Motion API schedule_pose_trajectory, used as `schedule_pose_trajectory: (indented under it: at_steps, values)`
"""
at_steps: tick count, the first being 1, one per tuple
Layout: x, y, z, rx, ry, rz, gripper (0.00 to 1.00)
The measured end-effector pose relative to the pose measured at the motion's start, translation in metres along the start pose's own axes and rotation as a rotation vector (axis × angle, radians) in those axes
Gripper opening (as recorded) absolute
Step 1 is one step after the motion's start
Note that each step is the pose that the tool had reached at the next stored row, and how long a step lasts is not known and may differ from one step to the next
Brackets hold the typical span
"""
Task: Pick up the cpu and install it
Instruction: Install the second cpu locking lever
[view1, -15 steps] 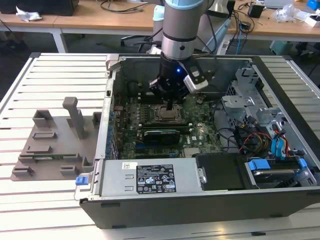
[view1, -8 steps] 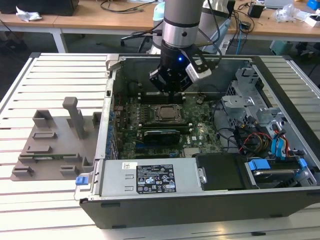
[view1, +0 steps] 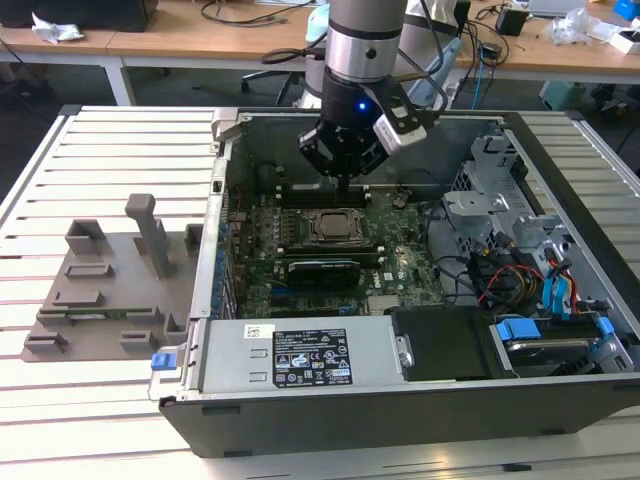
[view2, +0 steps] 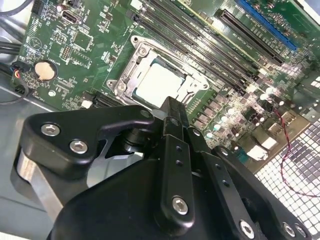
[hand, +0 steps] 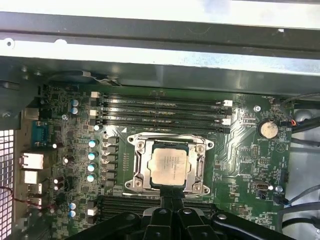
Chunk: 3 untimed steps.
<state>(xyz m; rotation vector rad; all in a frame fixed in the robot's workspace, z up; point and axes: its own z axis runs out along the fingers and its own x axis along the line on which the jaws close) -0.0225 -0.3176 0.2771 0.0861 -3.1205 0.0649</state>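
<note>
Black and compact, the tool (view1: 341, 180) hangs inside the open computer case (view1: 560, 400) in the exterior view, its tip poised just above the motherboard (view1: 400, 250) and slightly behind the socket frame (view1: 335, 226). Its fingers (view2: 172, 112) are drawn together in the second wrist view, meeting in one narrow black tip with nothing between them.

Directly beyond that tip lies the cpu (view2: 159, 84), seated flat within the metal socket frame (view2: 131, 75); its pale silver top faces up and the tool does not touch it. In the first wrist view the cpu (hand: 170, 167) sits squarely inside the frame (hand: 140, 165), with the tool's dark tip (hand: 169, 200) just beside the frame's near edge.

The first wrist view also shows the long memory slots (hand: 160, 111) running side by side past the socket, a round coin battery (hand: 268, 130) well off to one side, and a column of small blue-topped capacitors (hand: 92, 160) near the frame. The second wrist view shows the same battery (view2: 44, 71) and, past the socket, a blue slot (view2: 265, 25).

The exterior view alone gives the wider setting: the case lying on a slatted white surface (view1: 110, 150), a grey moulded fixture (view1: 110, 280) on the exterior view's left of the case, a long black card (view1: 322, 270) in front of the socket, and drive bays with blue tabs (view1: 520, 330) on the exterior view's right.
</note>
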Motion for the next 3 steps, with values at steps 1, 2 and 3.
schedule_pose_trajectory:
  at_steps: [1,2,3]
  values:
    - [0.0,0.0,-0.0001,0.0,0.0,0.0,0.11]
    - [0.0,0.0,-0.0002,0.0,0.0,0.0,0.11]
    - [0.0,0.0,-0.0002,0.0,0.0,0.0,0.11]
